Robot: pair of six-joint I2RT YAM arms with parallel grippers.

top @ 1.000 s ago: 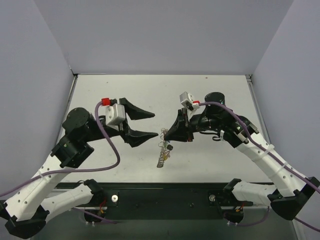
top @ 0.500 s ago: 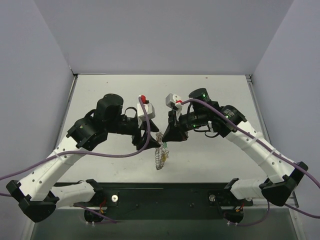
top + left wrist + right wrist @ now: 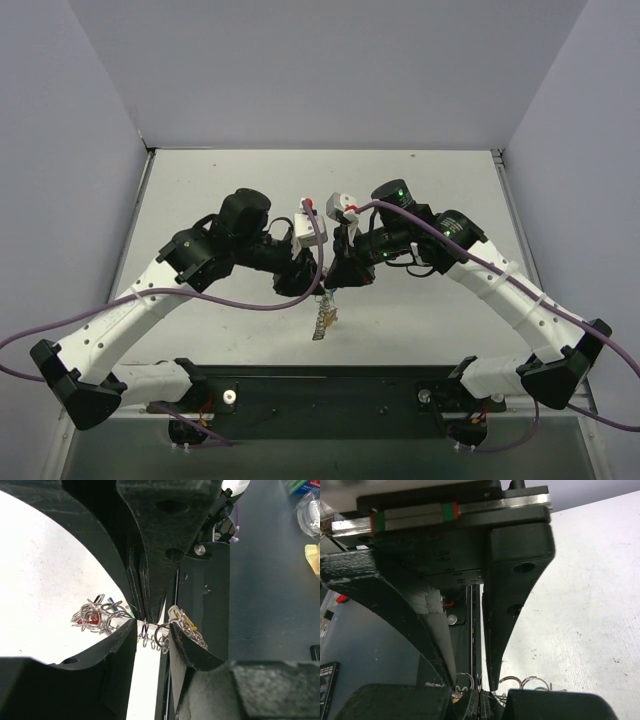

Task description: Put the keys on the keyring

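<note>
The keyring [image 3: 320, 318], a silvery coil of wire, hangs down over the table with several keys bunched on it. My right gripper [image 3: 333, 282] is shut on its upper end; its closed pads show in the right wrist view [image 3: 480, 702]. My left gripper [image 3: 316, 284] meets it from the left, jaws open. In the left wrist view the coil [image 3: 155, 636] lies between my left gripper's [image 3: 152, 630] fingertips. A red key [image 3: 90, 619] and a blue key [image 3: 114, 603] lie left of the fingers, and a yellow one [image 3: 183, 623] to the right.
The white table [image 3: 440, 190] is walled on three sides. The black base rail [image 3: 330, 395] runs along the near edge just below the hanging keyring. Both arms crowd the table's middle, wrists nearly touching.
My left arm has come down until its open jaws straddle the keyring. My right gripper has sunk a little, still holding the ring.
</note>
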